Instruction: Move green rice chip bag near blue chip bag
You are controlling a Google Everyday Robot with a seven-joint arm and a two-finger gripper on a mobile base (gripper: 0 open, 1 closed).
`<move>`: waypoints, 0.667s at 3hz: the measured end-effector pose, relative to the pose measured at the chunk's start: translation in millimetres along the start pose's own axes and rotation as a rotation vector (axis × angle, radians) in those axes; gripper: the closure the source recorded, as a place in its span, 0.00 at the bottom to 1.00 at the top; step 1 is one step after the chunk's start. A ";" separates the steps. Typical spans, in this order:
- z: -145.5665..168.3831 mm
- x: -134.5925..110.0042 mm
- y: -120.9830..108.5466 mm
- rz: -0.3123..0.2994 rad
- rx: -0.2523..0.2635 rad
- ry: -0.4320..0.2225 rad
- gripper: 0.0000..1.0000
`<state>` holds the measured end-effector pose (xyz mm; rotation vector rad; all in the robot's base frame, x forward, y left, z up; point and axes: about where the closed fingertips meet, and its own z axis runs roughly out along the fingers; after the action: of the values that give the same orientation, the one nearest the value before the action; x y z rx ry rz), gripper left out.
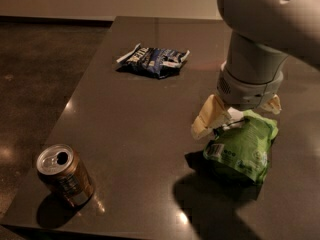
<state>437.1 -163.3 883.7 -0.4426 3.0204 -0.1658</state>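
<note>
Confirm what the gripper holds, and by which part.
Nothing. The gripper sits at the upper end of the green rice chip bag; fingers open.

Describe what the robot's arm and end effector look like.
The arm is a thick, smooth, light grey-white shell with a small dark hole near the top, narrowing to a round grey wrist collar with a dotted patch on its side. The end effector, at the top edge of the green rice chip bag, has two blocky cream-coloured fingers. No cables show.
</note>
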 end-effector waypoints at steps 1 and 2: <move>8.0 2.8 -0.9 0.051 -0.006 0.029 0.00; 13.2 5.6 -2.2 0.072 -0.017 0.049 0.00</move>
<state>433.7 -168.2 870.5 -0.3349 3.0825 -0.1484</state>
